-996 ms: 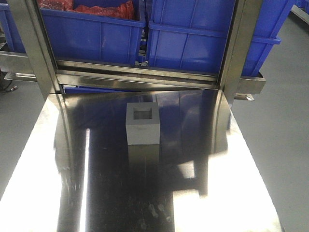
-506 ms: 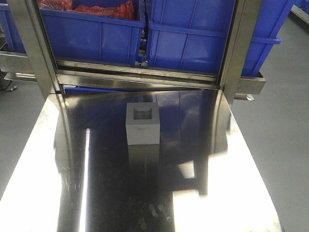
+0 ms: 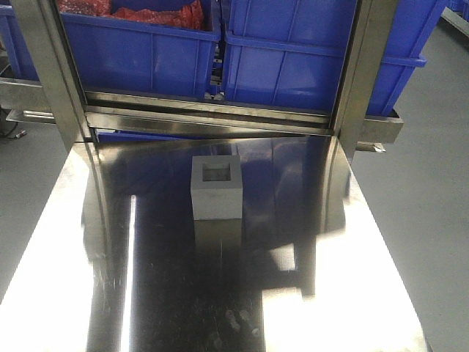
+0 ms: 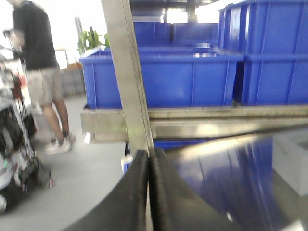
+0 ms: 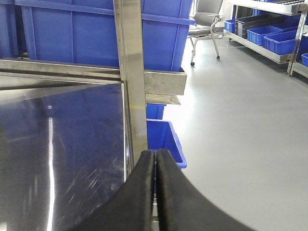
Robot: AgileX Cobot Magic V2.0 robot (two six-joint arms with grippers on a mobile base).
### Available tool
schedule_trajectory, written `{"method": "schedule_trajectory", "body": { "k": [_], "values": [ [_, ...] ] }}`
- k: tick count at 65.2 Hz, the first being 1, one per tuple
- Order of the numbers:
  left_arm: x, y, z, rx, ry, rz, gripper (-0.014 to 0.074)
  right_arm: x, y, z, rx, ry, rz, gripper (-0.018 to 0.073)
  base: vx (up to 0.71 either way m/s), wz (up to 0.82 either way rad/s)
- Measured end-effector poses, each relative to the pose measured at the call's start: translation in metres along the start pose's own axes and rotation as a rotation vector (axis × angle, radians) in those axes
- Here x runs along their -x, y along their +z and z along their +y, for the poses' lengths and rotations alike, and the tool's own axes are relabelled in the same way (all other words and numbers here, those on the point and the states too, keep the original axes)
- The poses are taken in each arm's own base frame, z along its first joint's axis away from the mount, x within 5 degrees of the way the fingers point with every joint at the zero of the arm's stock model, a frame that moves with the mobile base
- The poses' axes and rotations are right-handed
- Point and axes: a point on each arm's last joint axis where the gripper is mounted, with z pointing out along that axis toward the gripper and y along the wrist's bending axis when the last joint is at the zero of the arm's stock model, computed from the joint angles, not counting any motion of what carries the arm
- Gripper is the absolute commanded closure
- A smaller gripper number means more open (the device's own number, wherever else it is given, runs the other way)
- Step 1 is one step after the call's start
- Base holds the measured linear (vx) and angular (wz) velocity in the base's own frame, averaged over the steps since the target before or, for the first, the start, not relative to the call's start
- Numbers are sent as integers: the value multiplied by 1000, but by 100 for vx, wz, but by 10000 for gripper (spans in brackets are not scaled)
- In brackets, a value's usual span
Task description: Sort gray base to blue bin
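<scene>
The gray base stands upright in the middle of the steel table, its square recess facing up. In the left wrist view it shows as a pale block at the right edge. Large blue bins sit on the rack behind the table, one at the back right and one at the back left; I cannot tell which is the task's blue bin. My left gripper is shut and empty off the table's left side. My right gripper is shut and empty by the table's right edge. Neither shows in the front view.
Steel uprights and a cross rail frame the table's far end. The back-left bin holds red material. A smaller blue bin sits on the floor below the table's right edge. A person stands at the left, an office chair at the far right.
</scene>
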Motion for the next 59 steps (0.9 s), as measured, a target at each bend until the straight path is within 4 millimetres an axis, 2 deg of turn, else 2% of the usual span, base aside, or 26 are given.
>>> {"method": "schedule_trajectory", "body": {
  "k": [10,18,26,33,37,41,48,54,57,59],
  "values": [
    [22,33,1,-10,0,170,603,0,0,0,0,0,0,564,0,0],
    [28,54,2,-15,0,238,603,0,0,0,0,0,0,564,0,0],
    [26,63,1,-17,-2,271,598,0,0,0,0,0,0,564,0,0],
    [25,64,1,-18,-6,272,542,0,0,0,0,0,0,564,0,0],
    [25,64,1,-18,-6,272,466,0,0,0,0,0,0,564,0,0],
    [25,64,1,-18,-7,272,353,0,0,0,0,0,0,564,0,0],
    [25,64,1,-22,-37,272,102,0,0,0,0,0,0,564,0,0],
    [25,64,0,-28,-79,271,-79,0,0,0,0,0,0,564,0,0],
    [25,64,-1,-30,-91,271,-141,0,0,0,0,0,0,564,0,0],
    [26,64,-1,-31,-95,271,-138,0,0,0,0,0,0,564,0,0]
  ]
}}
